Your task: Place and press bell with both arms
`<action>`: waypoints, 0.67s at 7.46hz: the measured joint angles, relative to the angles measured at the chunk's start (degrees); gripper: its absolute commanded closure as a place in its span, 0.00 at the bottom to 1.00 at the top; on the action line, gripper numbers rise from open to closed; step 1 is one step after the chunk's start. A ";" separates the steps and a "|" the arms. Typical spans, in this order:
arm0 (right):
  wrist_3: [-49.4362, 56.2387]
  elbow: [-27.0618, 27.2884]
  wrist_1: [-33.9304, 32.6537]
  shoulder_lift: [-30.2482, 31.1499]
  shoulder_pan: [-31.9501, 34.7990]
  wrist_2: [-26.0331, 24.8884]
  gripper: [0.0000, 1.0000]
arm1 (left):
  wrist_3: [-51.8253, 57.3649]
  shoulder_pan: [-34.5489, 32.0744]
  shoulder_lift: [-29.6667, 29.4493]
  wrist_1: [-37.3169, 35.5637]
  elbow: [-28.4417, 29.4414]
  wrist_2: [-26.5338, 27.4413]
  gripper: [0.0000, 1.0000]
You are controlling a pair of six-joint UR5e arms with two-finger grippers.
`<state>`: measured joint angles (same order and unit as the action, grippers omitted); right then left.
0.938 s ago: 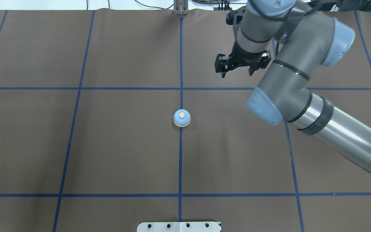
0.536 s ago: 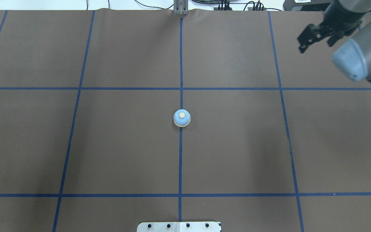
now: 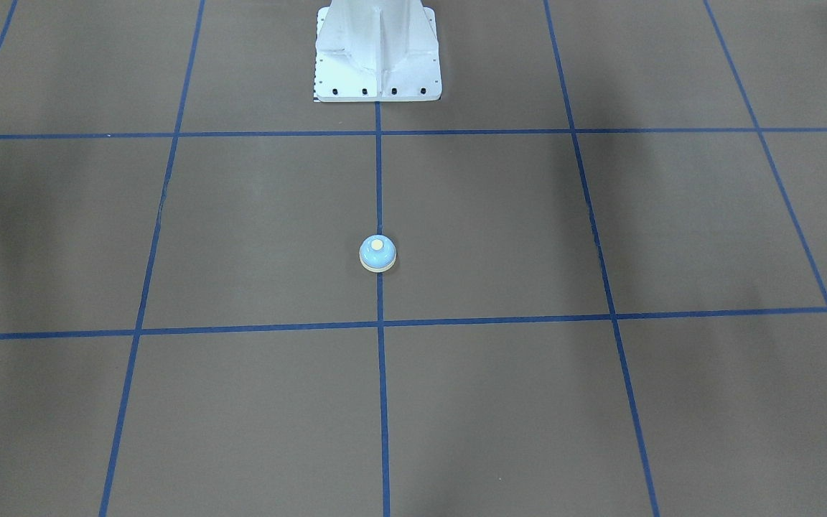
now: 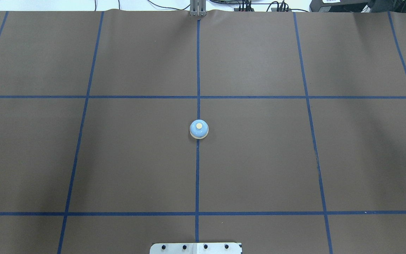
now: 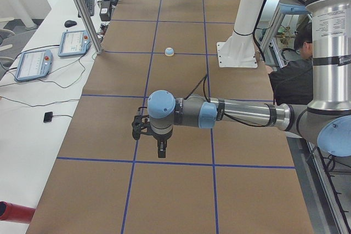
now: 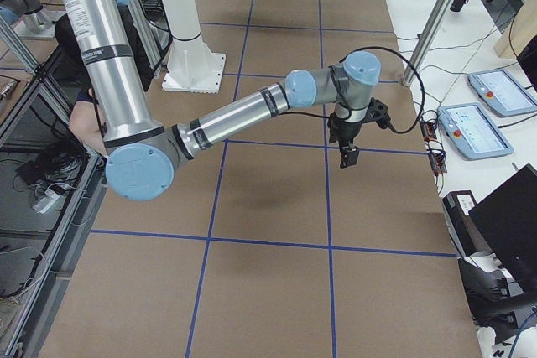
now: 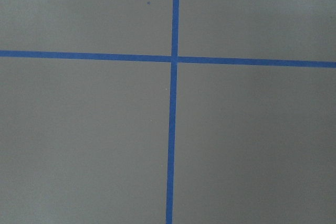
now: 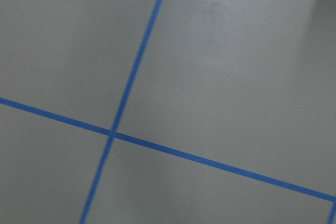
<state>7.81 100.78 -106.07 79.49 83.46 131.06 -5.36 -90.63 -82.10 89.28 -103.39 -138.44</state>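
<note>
The bell (image 4: 198, 129) is a small light-blue dome with a cream base and button. It stands upright on the centre blue tape line, alone, and also shows in the front-facing view (image 3: 377, 253) and the left view (image 5: 170, 52). My left gripper (image 5: 159, 149) hangs over the mat far from the bell, seen only in the left view; it is open. My right gripper (image 6: 348, 155) hangs over the mat at the other end, seen only in the right view; it is open. Both wrist views show only brown mat and blue tape.
The white bolted pedestal (image 3: 377, 64) stands at the robot's side of the mat (image 4: 259, 158). Teach pendants (image 5: 74, 42) and cables lie on the white bench beyond the mat's far edge. A seated person (image 5: 290, 75) is behind the pedestal.
The right arm has swung right and out of the overhead view. The bell has not moved.
</note>
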 measured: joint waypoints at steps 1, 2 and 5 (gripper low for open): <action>2.30 -0.06 0.22 3.48 1.63 -0.03 0.00 | 0.22 -0.11 0.60 -0.04 -0.40 0.12 0.00; 3.07 -0.15 0.81 5.85 2.57 -0.21 0.00 | 0.33 -0.25 1.06 0.63 -0.69 0.62 0.00; 1.39 0.17 2.24 7.96 3.90 -0.06 0.00 | 0.05 -1.25 1.76 3.64 -0.61 1.11 0.00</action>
<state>9.20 100.94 -103.83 87.45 87.36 131.00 -5.31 -91.88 -80.35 92.92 -104.00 -137.33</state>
